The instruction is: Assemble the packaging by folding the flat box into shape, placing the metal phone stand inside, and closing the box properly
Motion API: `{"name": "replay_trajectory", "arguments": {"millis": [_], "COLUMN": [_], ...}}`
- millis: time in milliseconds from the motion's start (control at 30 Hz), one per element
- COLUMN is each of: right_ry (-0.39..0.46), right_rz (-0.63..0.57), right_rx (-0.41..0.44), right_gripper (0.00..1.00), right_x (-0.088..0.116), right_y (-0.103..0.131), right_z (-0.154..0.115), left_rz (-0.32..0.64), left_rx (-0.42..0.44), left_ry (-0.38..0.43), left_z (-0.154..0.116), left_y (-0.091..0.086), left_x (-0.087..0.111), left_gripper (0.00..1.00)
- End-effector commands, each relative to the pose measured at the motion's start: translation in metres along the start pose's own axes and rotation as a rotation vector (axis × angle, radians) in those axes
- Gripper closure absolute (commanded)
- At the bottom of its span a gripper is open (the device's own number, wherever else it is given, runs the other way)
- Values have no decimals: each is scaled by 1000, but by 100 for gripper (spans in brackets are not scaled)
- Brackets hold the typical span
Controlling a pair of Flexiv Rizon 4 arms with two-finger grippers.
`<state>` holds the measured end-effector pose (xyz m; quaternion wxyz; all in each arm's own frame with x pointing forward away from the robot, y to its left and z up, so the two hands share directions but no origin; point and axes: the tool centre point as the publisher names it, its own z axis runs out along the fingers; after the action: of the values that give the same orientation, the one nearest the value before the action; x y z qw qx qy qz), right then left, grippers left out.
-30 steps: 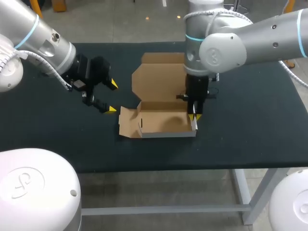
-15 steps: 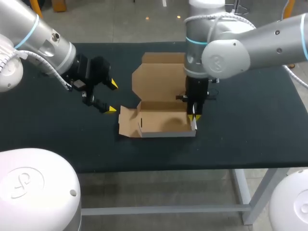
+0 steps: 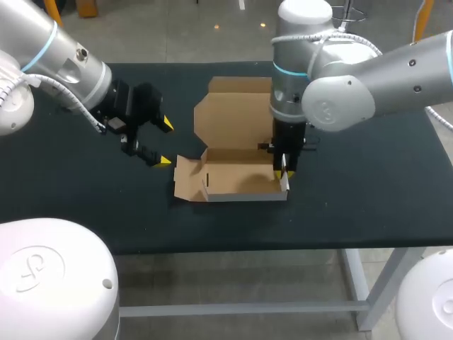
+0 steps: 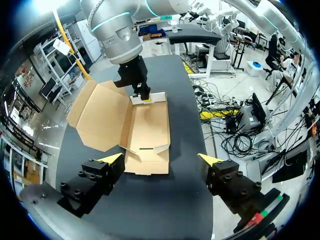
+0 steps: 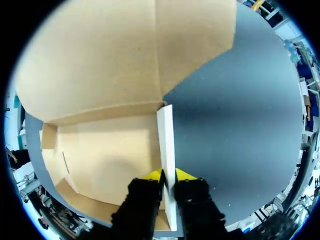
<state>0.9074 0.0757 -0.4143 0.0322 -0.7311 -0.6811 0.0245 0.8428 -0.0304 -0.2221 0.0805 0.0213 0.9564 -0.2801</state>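
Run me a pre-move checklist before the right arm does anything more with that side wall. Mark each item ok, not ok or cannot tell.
1. right gripper shut on the right side wall: ok, a finger presses each face.
2. Right side wall raised: ok, it stands upright at the edge of the box.
3. left side wall raised: not ok, it lies flat on the table.
4. left gripper out of the way: ok, open and apart from the box.
5. lid open: ok, it lies back behind the box.
6. phone stand ready: cannot tell, none shows in any view.
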Motion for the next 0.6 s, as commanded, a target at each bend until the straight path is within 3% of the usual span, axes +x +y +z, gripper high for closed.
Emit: {"name": "replay_trajectory", "arguments": {"millis": [33,600], "right_ry": [10,6], "right_rz": [6,22], "right_rx": [-32,-67], "right_gripper": [83,82], "right_x": [-1,2], "right_y": [-3,4], "right_z": [3,12], "left_rz": [-1,-1], "left_rx": [-5,-5], "left_ry": [2,2], "left_z": [-1,-1], "left_y": [0,0], "left_x": [0,0], "left_gripper": [0,0]}}
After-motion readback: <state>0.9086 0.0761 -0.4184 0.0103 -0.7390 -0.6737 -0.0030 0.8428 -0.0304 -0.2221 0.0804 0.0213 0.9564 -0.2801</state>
